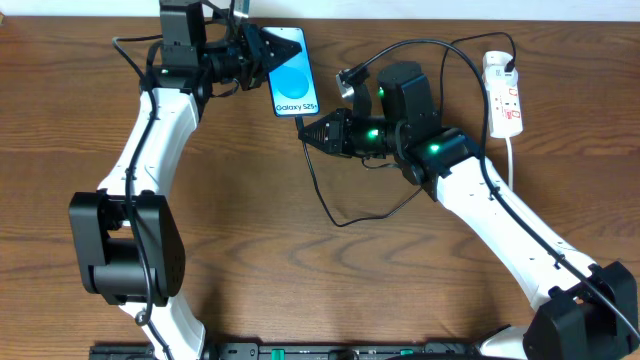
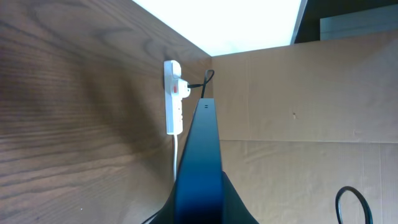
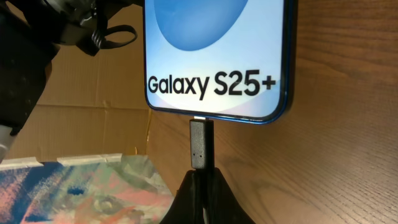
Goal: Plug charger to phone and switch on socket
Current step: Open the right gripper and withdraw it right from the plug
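Wooden table [image 1: 250, 285] beneath phone [image 1: 293, 70], cardboard backdrop [image 2: 298, 93]

robot lab bench: wooden table [image 1: 250, 260], cardboard walls [image 2: 298, 93]

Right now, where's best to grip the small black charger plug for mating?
Pinch the small black charger plug at its cable end, coming from beyond the blue-screened smartphone's bottom edge, in line with the port. Its narrow straight body points at it; the tip must stay clear.
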Robot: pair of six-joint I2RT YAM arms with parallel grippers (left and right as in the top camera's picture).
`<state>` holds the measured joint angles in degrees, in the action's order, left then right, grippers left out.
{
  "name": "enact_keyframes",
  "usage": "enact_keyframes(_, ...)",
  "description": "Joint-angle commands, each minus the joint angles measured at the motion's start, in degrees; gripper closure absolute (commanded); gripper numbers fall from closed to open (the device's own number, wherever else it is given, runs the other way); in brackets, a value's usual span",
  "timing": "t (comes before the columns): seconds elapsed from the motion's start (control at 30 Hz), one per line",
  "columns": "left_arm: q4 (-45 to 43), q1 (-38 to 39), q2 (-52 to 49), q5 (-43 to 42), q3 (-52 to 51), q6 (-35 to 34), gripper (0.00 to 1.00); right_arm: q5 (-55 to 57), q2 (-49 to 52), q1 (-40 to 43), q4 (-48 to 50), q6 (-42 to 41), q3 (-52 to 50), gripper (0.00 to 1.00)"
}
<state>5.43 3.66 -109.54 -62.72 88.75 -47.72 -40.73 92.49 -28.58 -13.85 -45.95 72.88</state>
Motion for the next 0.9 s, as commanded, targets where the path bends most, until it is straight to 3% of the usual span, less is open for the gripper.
enact_keyframes(0.0,1.2,2.7,0.1,-8.6,0.5,1.6,0.93,10.8,-1.1,1.7,2.9,-0.2,1.5,0.99)
enact_keyframes(0.17,1.2,2.6,0.1,-8.6,0.5,1.6,0.93,9.7,-1.1,1.7,2.1,2.7,1.5,0.99)
enact_keyframes(0.37,1.2,2.4,0.1,-8.5,0.5,1.7,0.93,9.4,-1.1,2.5,-1.9,4.0,1.5,0.79)
enact_keyframes(0.87,1.2,2.4,0.1,-8.4,0.5,2.3,0.93,3.7,-6.8,10.6,-7.5,11.5,1.5,0.62)
